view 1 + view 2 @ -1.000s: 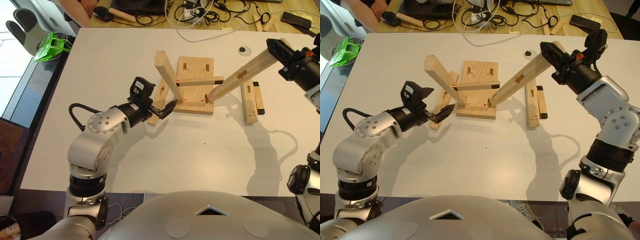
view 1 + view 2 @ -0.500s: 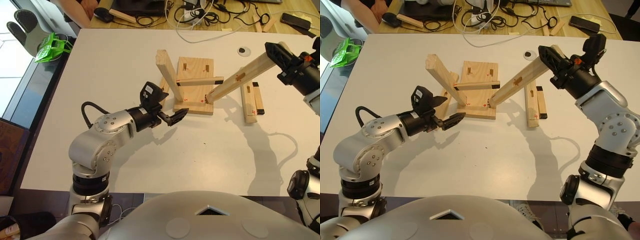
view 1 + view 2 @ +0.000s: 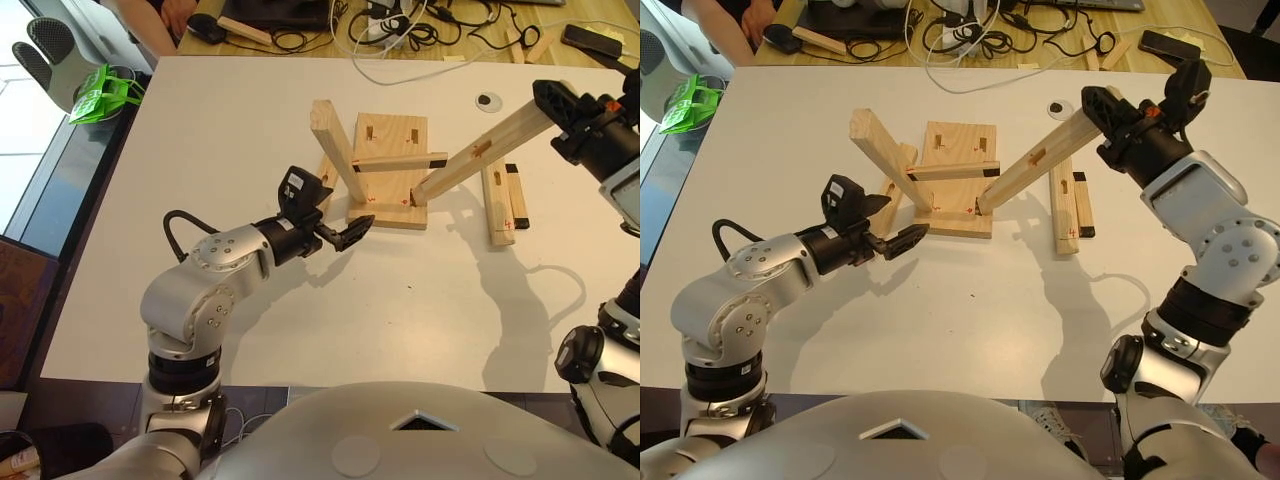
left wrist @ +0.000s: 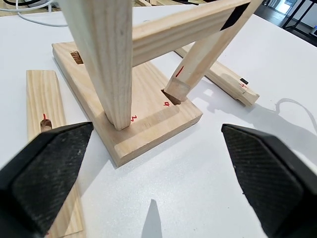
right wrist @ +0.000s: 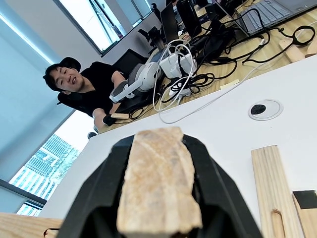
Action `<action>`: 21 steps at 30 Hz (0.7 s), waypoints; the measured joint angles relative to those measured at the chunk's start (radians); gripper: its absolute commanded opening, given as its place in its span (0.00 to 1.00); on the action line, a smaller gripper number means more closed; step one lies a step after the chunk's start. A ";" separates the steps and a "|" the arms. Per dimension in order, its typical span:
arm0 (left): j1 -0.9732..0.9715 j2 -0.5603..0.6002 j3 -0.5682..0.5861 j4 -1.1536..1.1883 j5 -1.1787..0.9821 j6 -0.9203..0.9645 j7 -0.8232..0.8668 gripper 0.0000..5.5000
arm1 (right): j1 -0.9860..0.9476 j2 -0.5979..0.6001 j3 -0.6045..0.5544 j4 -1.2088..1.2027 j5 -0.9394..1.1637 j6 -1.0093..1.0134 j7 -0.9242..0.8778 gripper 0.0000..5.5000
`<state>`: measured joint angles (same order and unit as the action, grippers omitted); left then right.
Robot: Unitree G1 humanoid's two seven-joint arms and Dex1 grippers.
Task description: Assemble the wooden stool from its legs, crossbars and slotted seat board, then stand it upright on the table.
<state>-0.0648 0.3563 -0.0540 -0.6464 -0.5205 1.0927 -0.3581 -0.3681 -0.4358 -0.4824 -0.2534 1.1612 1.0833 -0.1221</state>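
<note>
Left wrist view looks out between the jaws of the left gripper (image 4: 157, 171), wide apart and empty, just beside the seat board (image 4: 146, 106), which lies flat toward the far edge of the bench (image 3: 300, 330). One leg (image 4: 106, 64) already stands in it, with a crossbar (image 4: 183, 27) sticking out sideways from that leg. The right gripper (image 3: 1110, 120) is clamped on a second leg (image 3: 1035, 160), tilted so that its foot meets the corner slot. Probably the left gripper is placed there to steady the board.

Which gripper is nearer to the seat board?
Left. The left gripper is open by the near edge of the seat board; the right gripper grips a leg at its top end.
</note>
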 measured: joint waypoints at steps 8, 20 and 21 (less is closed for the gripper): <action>0.005 0.010 0.004 0.002 0.001 -0.022 0.008 0.87 | 0.108 0.042 -0.020 -0.116 0.063 -0.030 -0.086 0.18; 0.005 0.006 0.002 0.004 0.001 -0.037 0.022 0.87 | 0.166 0.107 -0.009 -0.142 0.125 -0.132 -0.219 0.18; 0.005 0.006 0.002 0.004 0.001 -0.040 0.023 0.87 | 0.174 0.105 -0.002 -0.145 0.124 -0.141 -0.216 0.18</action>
<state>-0.0598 0.3624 -0.0519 -0.6421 -0.5199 1.0531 -0.3352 -0.1939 -0.3306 -0.4841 -0.3987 1.2852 0.9420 -0.3380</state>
